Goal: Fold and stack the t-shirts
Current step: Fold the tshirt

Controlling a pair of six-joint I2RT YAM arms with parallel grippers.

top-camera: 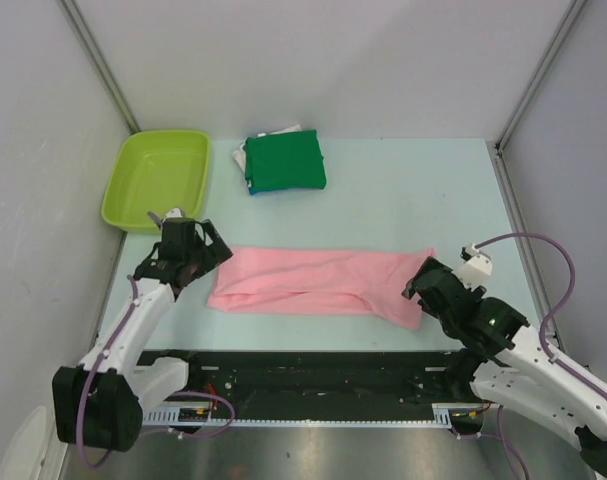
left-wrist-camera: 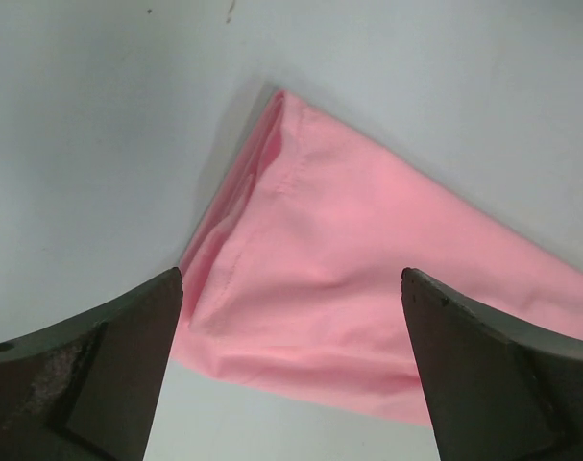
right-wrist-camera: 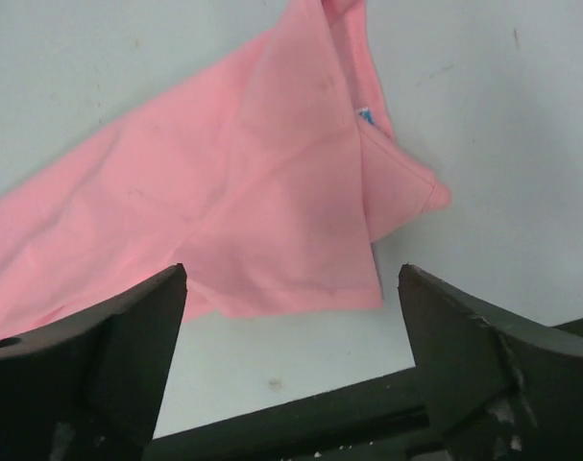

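Observation:
A light pink t-shirt (top-camera: 313, 280) lies folded into a long strip across the table's front middle. Its left end shows in the left wrist view (left-wrist-camera: 368, 259), its right end with a small blue neck label in the right wrist view (right-wrist-camera: 253, 173). My left gripper (top-camera: 205, 262) is open and empty just left of the strip's left end. My right gripper (top-camera: 419, 285) is open and empty at the strip's right end. A folded dark green t-shirt (top-camera: 284, 162) lies on a white one (top-camera: 241, 153) at the back middle.
A lime green plastic tub (top-camera: 157, 176) stands at the back left. A black rail (top-camera: 313, 375) runs along the table's near edge and shows in the right wrist view (right-wrist-camera: 301, 413). Grey walls close in both sides and the back.

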